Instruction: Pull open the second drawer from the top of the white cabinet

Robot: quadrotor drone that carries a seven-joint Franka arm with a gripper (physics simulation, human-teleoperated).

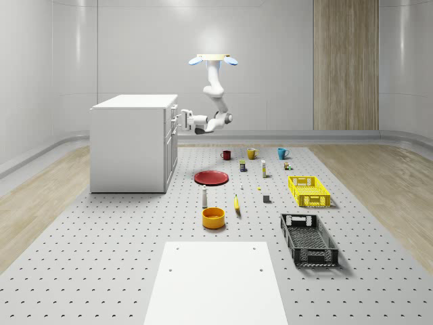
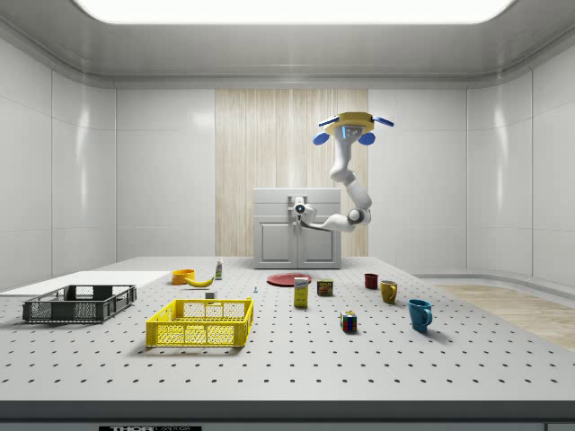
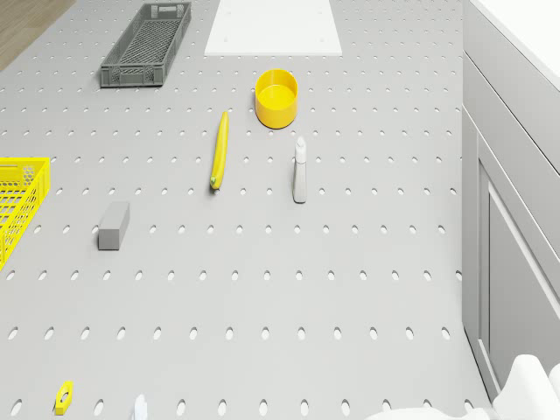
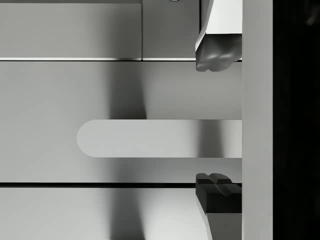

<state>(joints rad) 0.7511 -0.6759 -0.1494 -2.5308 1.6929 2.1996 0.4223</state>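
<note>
The tool (image 4: 217, 122) stood open, one fingertip (image 4: 216, 56) on either side of the flat, round-ended handle (image 4: 150, 138) of a drawer (image 4: 65, 120), with a gap visible between each pad and the handle; it gripped nothing. The drawer front lay flush with the panels above and below it, apparently shut. In the whole-scene view the tool (image 1: 178, 120) sat against the upper front of the white cabinet (image 1: 132, 145), at about the level of the second drawer, though which drawer could not be confirmed from there. The drone (image 1: 213, 59) hovered in the air beside the cabinet, above and behind the tool, its arm (image 1: 215, 101) bent down and forward towards the cabinet front. The cabinet stood on a grey perforated tabletop (image 1: 101, 250). Well away from the tool lay a red plate (image 1: 212, 177), a yellow bowl (image 1: 213, 217), a banana (image 1: 237, 203), a yellow crate (image 1: 308, 190) and a black crate (image 1: 308, 239). Pale panelled walls enclosed the room.
</note>
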